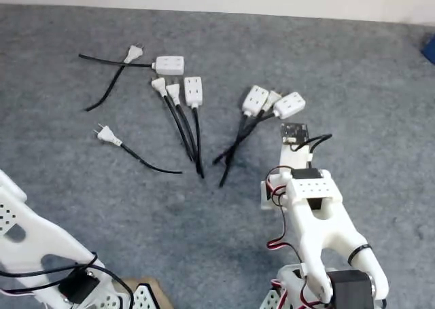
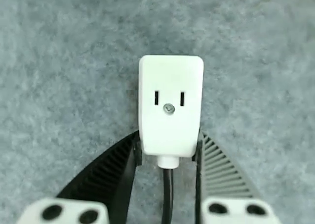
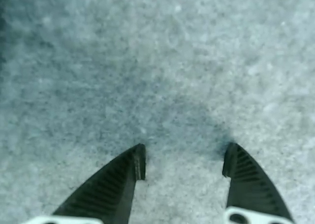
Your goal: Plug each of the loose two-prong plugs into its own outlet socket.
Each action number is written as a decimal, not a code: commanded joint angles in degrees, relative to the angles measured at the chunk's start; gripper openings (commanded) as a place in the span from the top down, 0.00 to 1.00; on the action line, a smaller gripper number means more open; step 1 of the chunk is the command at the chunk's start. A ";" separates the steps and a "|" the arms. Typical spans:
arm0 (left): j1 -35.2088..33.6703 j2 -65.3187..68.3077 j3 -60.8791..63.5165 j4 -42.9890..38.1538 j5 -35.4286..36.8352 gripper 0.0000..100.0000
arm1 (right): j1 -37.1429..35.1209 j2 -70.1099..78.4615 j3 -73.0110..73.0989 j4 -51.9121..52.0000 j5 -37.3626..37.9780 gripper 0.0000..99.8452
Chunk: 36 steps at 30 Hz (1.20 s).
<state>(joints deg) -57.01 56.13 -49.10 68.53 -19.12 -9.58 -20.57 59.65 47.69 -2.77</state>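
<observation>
Left gripper [image 2: 167, 147] is pinched on the outlet socket [image 2: 171, 103]. The ribbed black fingers [image 2: 118, 170] are pressed against both flanks at its cord end, and the rest of the body projects forward past the tips. The black cord [image 2: 167, 194] is run back between the fingers toward the wrist. Whether the socket is lifted or resting on the carpet [image 2: 59, 61] cannot be told.

Socket look: a white block with rounded corners, two vertical slots, a small screw just below and between them, face turned up to the wrist camera.

Handling, as judged: light, rigid, smooth plastic that is likely to pivot or slip when a plug is pushed in with a hold this far back. A grip across the long flanks nearer mid-body is preferred, with the slots kept clear. The cord is judged limp, with only slight drag expected.

Right gripper [image 3: 183, 162] is spread wide with nothing between the fingers, bare carpet under and ahead of it.

Farther out, two more sockets [image 1: 255, 100] are bunched just ahead of an arm's tip [image 1: 293, 134]. One loose plug lies between them, the others well apart — small white bodies with thin prongs, best held by the body behind the prongs.
</observation>
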 commanded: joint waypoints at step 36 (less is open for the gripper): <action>81.63 -79.16 82.59 23.74 -31.74 0.95 | 2.42 -1.01 -0.48 -0.75 0.00 0.74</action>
<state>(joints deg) 19.12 -16.75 26.07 92.88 -43.47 -8.35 -20.57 59.65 47.60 -2.77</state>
